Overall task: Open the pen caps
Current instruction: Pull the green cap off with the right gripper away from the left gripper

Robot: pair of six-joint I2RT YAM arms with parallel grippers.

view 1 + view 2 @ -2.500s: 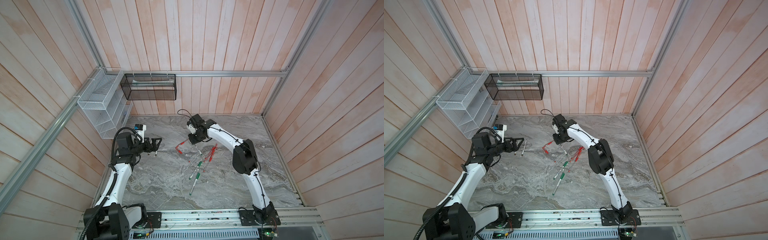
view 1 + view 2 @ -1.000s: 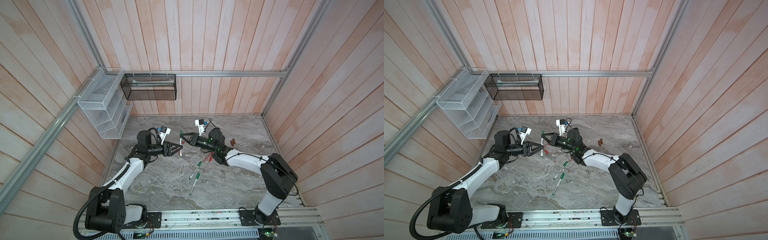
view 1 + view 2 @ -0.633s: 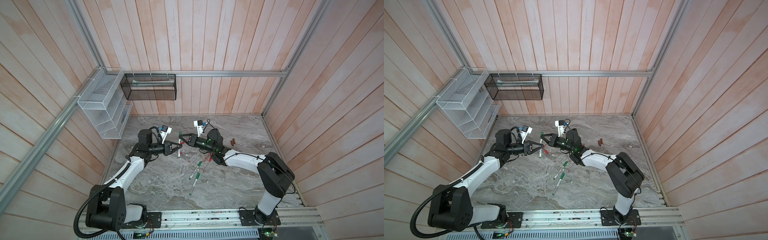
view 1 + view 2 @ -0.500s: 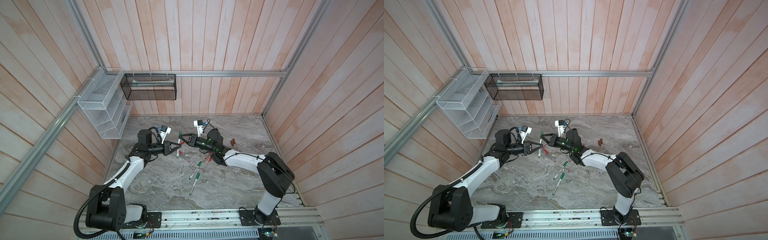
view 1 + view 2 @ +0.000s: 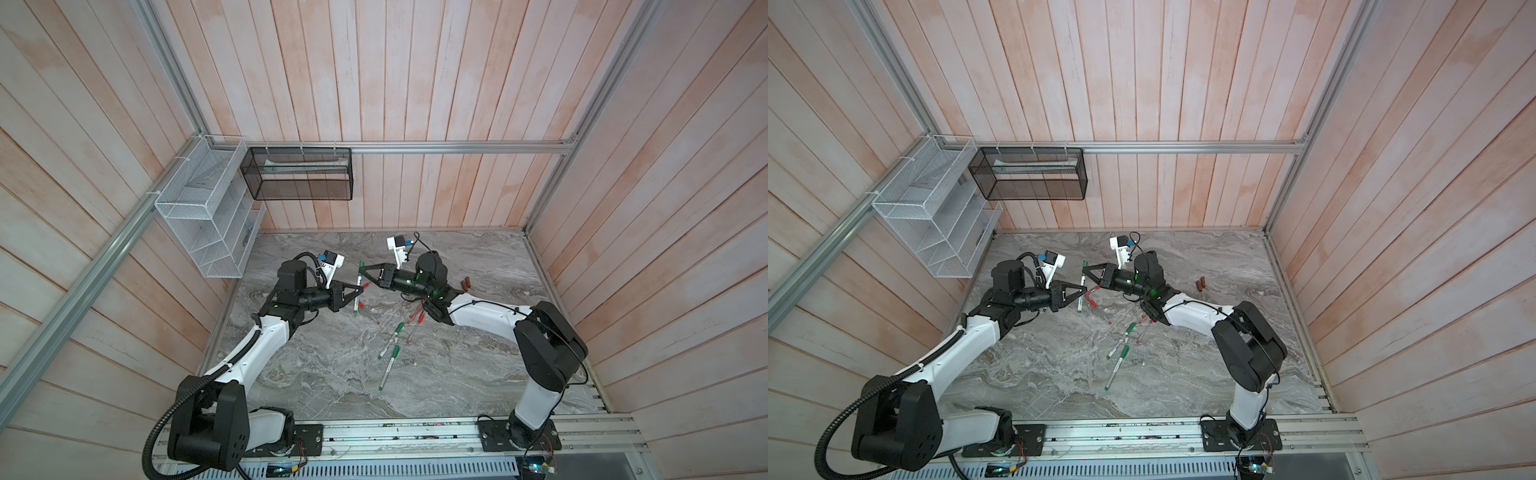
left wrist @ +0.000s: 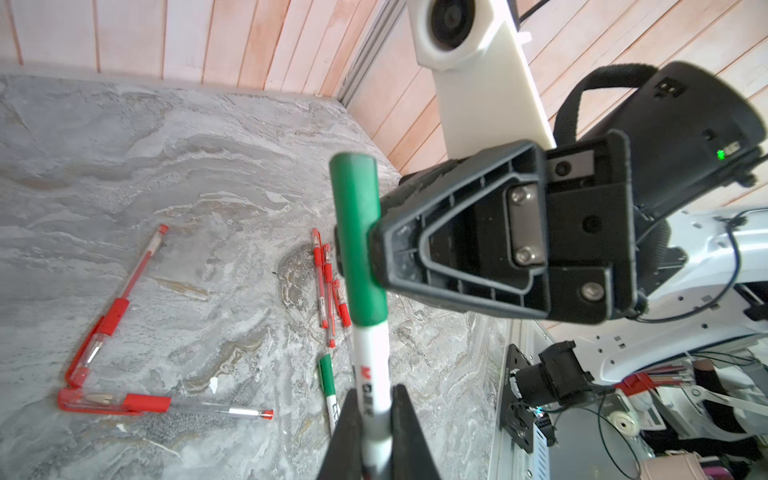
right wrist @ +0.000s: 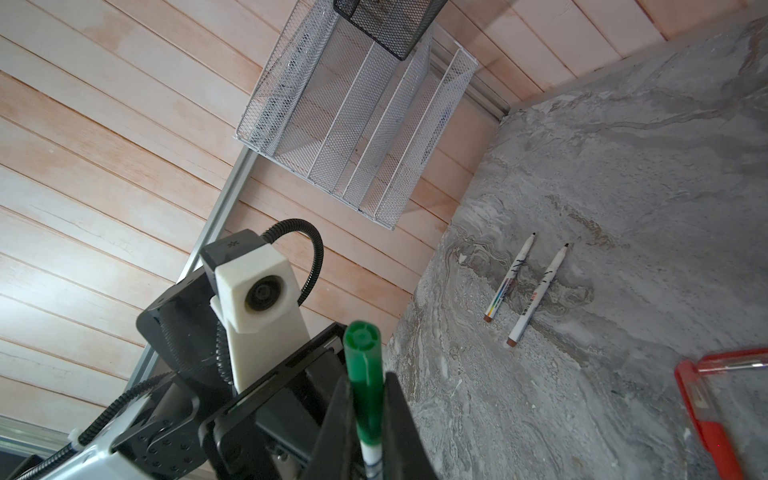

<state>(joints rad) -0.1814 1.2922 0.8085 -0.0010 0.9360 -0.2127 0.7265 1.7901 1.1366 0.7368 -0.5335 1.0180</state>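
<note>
One green-capped white marker [image 5: 357, 286] [image 5: 1080, 286] hangs in the air between my two grippers, roughly upright. My left gripper [image 5: 357, 294] [image 5: 1081, 291] [image 6: 376, 401] is shut on its white barrel [image 6: 371, 374]. My right gripper [image 5: 362, 272] [image 5: 1086, 272] [image 7: 368, 384] is shut on its green cap [image 6: 358, 241] [image 7: 365, 370], which still sits on the barrel. Two more green-capped markers [image 5: 392, 353] lie on the marble table. Several red-capped pens [image 6: 328, 282] lie beside them. Two brown caps [image 5: 465, 284] lie loose at the right.
Two uncapped white markers [image 7: 525, 286] lie near the left wall. Two more red pens [image 6: 112, 309] lie apart from the pile. A white wire rack [image 5: 203, 220] and a black mesh basket [image 5: 299, 174] hang on the walls.
The right gripper lifted the marker off the table and brought it to the middle. My left gripper came over, stood open around the barrel, then shut on it.
</note>
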